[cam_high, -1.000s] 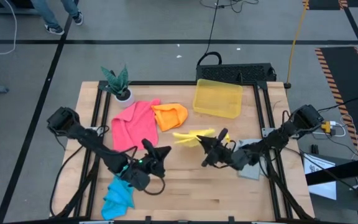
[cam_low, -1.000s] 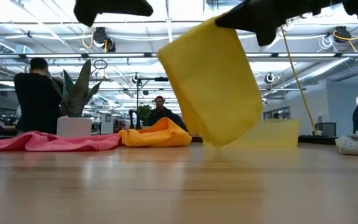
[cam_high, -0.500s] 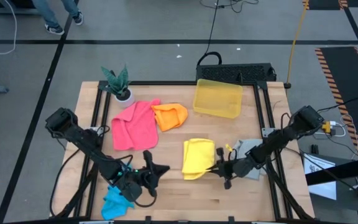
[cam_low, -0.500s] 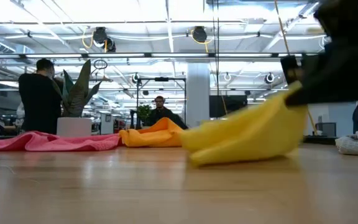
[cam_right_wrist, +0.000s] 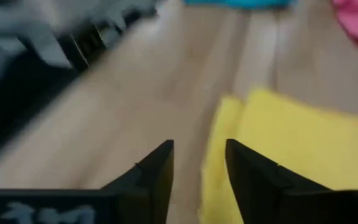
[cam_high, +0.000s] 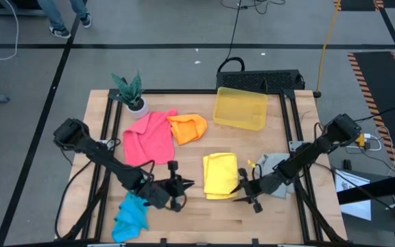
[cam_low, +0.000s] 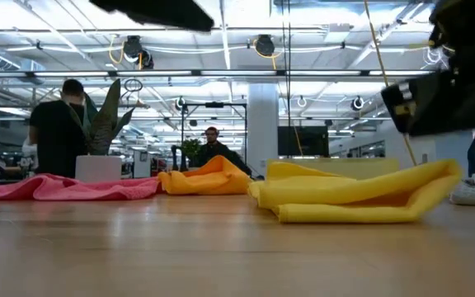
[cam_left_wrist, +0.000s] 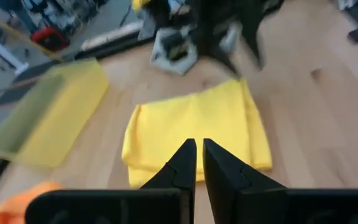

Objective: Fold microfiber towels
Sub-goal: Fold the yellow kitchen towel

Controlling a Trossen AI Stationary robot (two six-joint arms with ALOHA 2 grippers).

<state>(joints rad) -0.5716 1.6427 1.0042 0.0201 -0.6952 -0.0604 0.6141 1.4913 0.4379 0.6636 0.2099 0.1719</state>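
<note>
Yellow towel [cam_high: 220,175] folded, long axis front-to-back.

Soft matt cloth yellow towel [cam_high: 220,175] — on smooth wooden table [cam_high: 204,213]

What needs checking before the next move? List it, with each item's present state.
1. Yellow towel lies folded on the table, touched by neither gripper: ok.
2. Right gripper open, beside the towel's edge: ok.
3. Left gripper shut, holding nothing: ok.
4. Fold edges aligned: cannot tell; low view shows layers slightly uneven.
5. Pink towel, orange towel and blue towel folded: not ok, all crumpled.
6. Grey towel folded: cannot tell, the right arm hides it.
</note>
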